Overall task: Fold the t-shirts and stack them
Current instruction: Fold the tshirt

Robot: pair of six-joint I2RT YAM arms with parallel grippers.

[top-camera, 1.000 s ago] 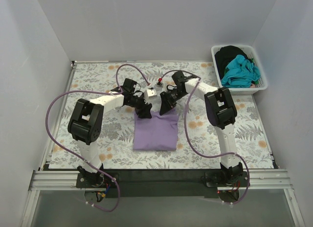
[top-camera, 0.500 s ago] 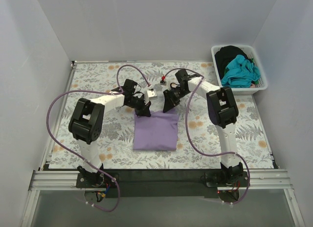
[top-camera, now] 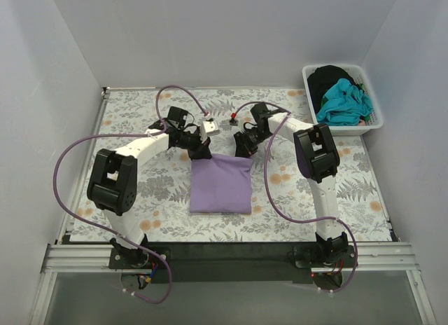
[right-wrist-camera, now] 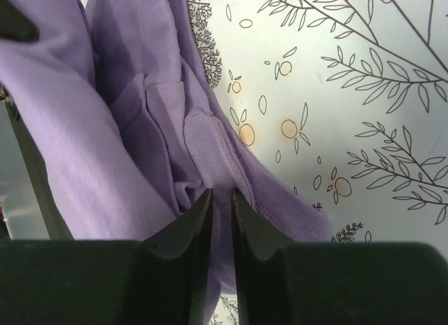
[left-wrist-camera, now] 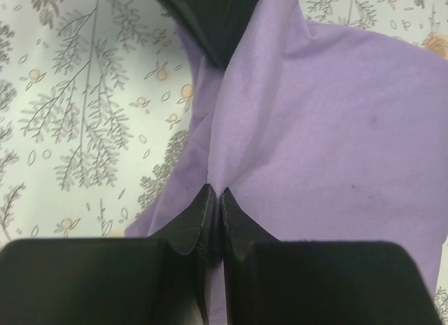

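Left tool, pressed together, pinches the far left corner of the shirt; right tool pinches its far right corner. It lies folded on the tabletop.

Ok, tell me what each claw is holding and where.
Both hold the purple shirt. The left claw is shut on its far left corner, and the right claw pinches bunched cloth at its far right corner.

black t-shirt half hidden, lavender t-shirt cropped
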